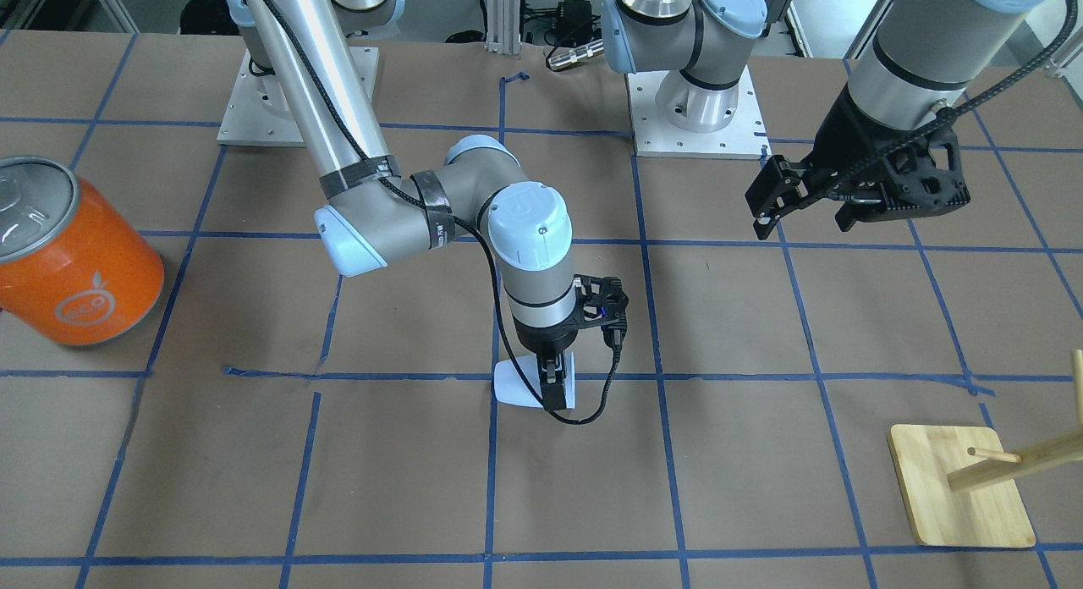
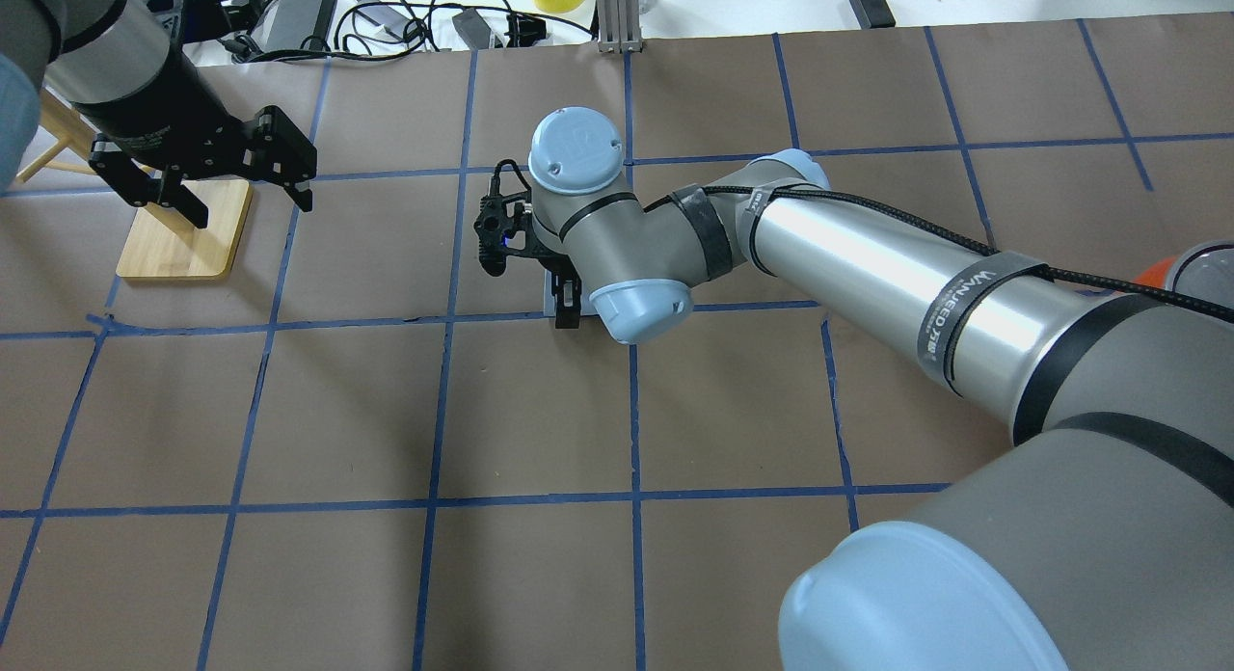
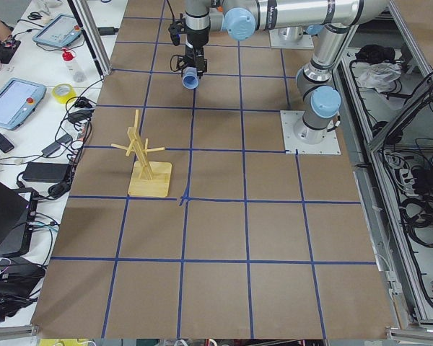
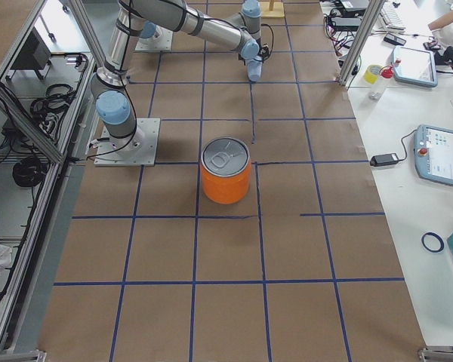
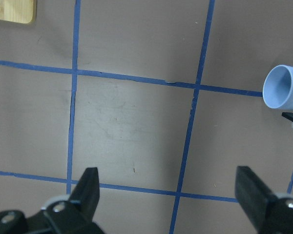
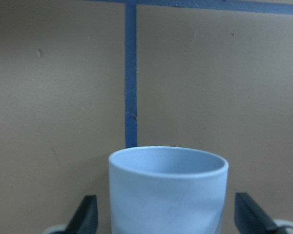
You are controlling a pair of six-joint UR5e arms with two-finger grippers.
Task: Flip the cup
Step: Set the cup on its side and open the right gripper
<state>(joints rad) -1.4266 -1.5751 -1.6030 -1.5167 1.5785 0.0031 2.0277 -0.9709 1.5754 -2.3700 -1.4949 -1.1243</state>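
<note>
The pale blue cup point(image 1: 518, 384) lies on its side at the table's middle, its mouth toward the robot's left. It also shows in the left wrist view point(image 5: 283, 87) and the right wrist view point(image 6: 168, 195). My right gripper point(image 1: 550, 390) points straight down over it. Its fingers point(image 6: 88, 214) stand either side of the cup with small gaps, so it is open. The cup rests on the table. My left gripper point(image 1: 804, 217) is open and empty, high over the table, well apart from the cup.
A large orange can point(image 1: 76, 259) with a silver top stands on the robot's right side. A wooden peg rack point(image 1: 960, 487) on a square base stands on the left side, below the left gripper point(image 2: 253, 208). Blue tape lines grid the brown table.
</note>
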